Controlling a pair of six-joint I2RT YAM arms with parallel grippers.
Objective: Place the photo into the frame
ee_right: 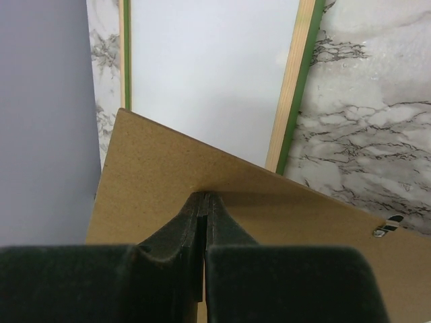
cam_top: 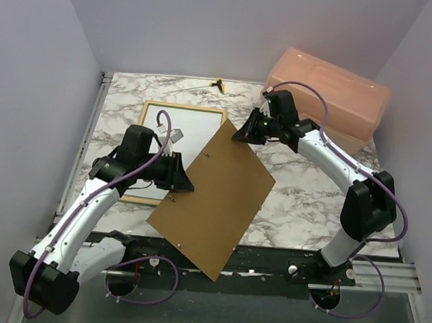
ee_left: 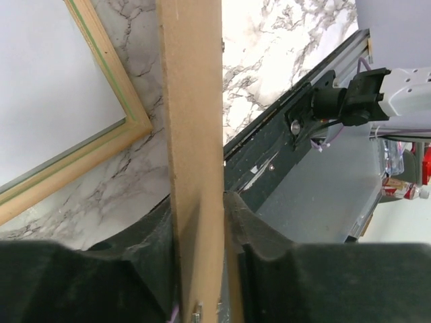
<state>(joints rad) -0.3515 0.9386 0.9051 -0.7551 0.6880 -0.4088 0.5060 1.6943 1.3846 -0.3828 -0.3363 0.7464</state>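
The photo [cam_top: 192, 126] is lying white side up inside the frame [cam_top: 183, 106]. The backing panel [cam_top: 213, 199] is overlapping the frame's right side. The right gripper [cam_top: 242, 134] is clamping the panel's corner. The left gripper [cam_top: 181, 180] is straddling its edge, jaws apart. Seating the panel is likely remaining.

The middle of the surface [cam_top: 303, 198] is taken up by the panel [cam_top: 213, 199], held slantwise and overhanging the near edge. Right of the panel, bare marble is left free for passage. Left of the panel, the way is blocked by the frame [cam_top: 183, 107] and photo [cam_top: 188, 129], which are partly overlapped. Behind the panel, to the right, room is taken by a box [cam_top: 334, 92]. The panel's far corner is pinched by the right end effector [cam_top: 240, 135], and its left edge is straddled by the left end effector [cam_top: 183, 183].
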